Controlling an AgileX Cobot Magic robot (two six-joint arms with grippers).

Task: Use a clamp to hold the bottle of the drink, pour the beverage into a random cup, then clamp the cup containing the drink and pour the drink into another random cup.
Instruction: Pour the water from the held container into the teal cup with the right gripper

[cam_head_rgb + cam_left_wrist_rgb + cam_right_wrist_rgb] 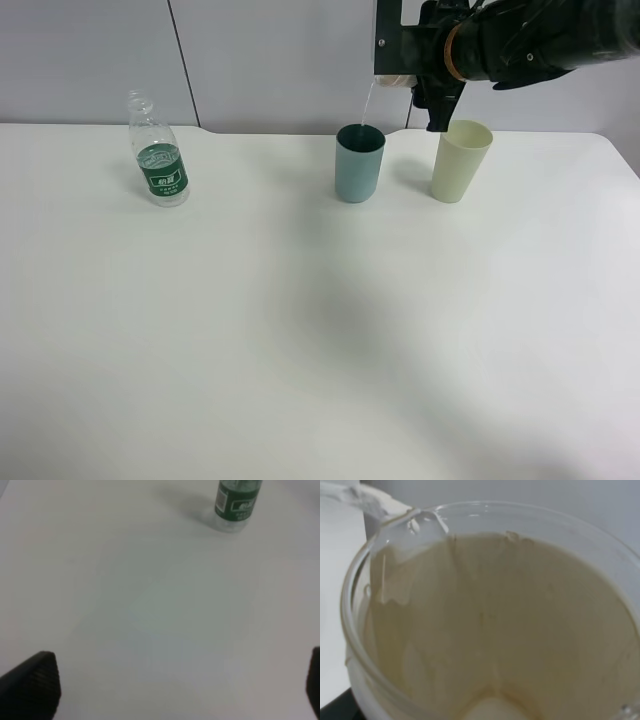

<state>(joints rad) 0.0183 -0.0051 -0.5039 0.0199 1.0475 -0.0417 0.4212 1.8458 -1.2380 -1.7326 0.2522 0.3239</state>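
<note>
High camera: a white table [300, 330]. At the back left a clear plastic bottle [158, 150] with a green label stands upright with no cap, well apart from the cups. Near the back middle is a blue-green cup [360, 163], and just to its right a cream cup [461, 160]; both are upright and do not touch.

Above them the right gripper [412, 68] reaches in from the top right with its fingers clamped on a tilted cup [393, 60]. A thin stream of liquid [367, 103] falls from the cup's lip into the blue-green cup.

Only the right wrist camera looks into the tilted cup: a pale inside, a clear rim, and liquid running over the lip.

Only the left wrist camera shows the left gripper [175, 685]. Its two dark fingertips [35, 680] are spread wide and hold nothing above bare table, the bottle well ahead of them.
</note>
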